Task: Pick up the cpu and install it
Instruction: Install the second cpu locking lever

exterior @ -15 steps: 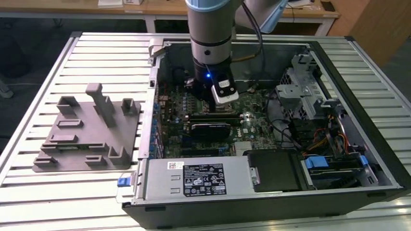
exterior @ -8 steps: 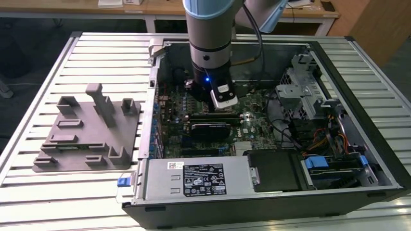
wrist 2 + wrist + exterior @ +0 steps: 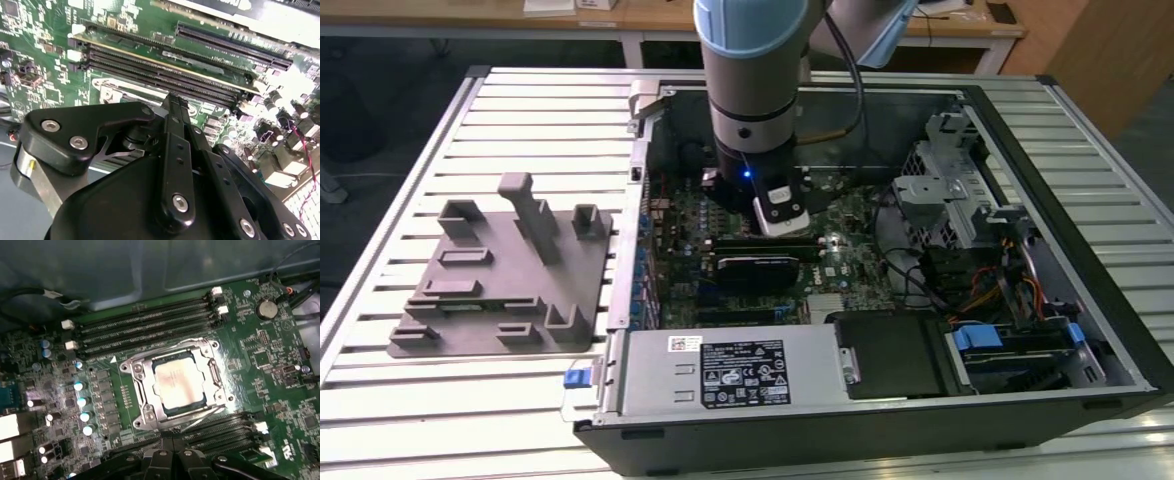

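1. The cpu (image 3: 179, 385) sits flat inside the metal socket frame (image 3: 137, 371) on the motherboard (image 3: 265, 360), memory slots (image 3: 145, 325) at its 12 o'clock.
2. The gripper (image 3: 781, 222) hangs above the board inside the computer case (image 3: 1067, 150); its claw is together.
3. A grey fixture block (image 3: 507, 270) lies at the case's 9 o'clock in the exterior view.

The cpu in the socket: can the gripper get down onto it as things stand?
Probably yes. In the first wrist view the cpu lies uncovered in its socket frame, with nothing above it and the gripper close by.
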Motion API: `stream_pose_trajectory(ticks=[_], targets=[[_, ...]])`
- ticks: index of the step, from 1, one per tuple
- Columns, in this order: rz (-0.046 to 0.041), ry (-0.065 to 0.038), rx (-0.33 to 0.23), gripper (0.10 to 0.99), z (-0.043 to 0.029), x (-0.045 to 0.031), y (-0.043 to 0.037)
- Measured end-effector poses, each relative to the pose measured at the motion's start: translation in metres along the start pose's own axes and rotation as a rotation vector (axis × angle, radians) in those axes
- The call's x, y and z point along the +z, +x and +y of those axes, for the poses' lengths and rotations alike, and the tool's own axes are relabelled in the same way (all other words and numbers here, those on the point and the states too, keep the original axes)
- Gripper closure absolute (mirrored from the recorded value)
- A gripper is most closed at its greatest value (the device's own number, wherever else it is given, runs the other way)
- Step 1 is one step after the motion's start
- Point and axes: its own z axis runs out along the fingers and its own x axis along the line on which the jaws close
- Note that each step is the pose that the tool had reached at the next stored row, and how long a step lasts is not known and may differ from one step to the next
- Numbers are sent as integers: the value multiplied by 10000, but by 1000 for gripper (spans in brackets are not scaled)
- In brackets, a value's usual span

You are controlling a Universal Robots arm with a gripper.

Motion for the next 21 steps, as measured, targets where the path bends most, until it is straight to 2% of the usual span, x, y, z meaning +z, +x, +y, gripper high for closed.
stream_pose_trajectory(ticks=[3,8,11,21], targets=[[62,-220,14,980,-23,12,15],[96,-343,24,980,-81,20,17],[125,-450,36,980,-106,27,24],[259,-935,82,980,-167,63,52]])
